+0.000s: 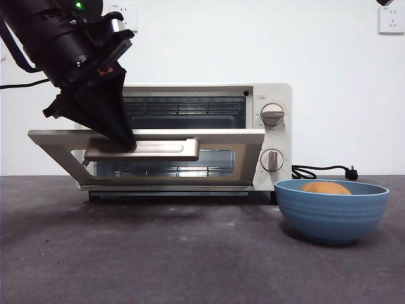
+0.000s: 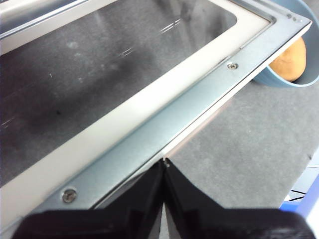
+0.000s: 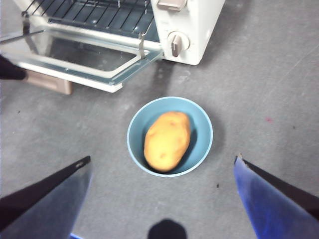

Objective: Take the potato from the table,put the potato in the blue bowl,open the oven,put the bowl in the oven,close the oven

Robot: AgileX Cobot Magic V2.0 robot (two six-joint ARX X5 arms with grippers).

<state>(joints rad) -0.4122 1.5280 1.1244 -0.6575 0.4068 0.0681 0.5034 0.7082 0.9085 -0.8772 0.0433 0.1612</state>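
The cream-white oven (image 1: 272, 136) stands at the back with its glass door (image 1: 240, 152) swung about halfway down. My left gripper (image 1: 126, 140) comes down from the upper left, its shut jaws pressing on the beige bar handle (image 1: 164, 149). In the left wrist view the gripper (image 2: 163, 167) meets the door's top edge (image 2: 149, 124) with nothing between the jaws. The blue bowl (image 1: 332, 212) sits on the table to the oven's right, with the potato (image 1: 326, 187) lying inside. My right gripper (image 3: 162, 158) hangs open high above the bowl (image 3: 202, 124) and potato (image 3: 167, 140).
A black cord (image 1: 319, 171) trails from behind the oven toward the right. The wire rack (image 3: 99, 15) shows inside the oven. The dark grey table (image 1: 158, 253) stretches bare in front of the oven and bowl. A white wall stands behind.
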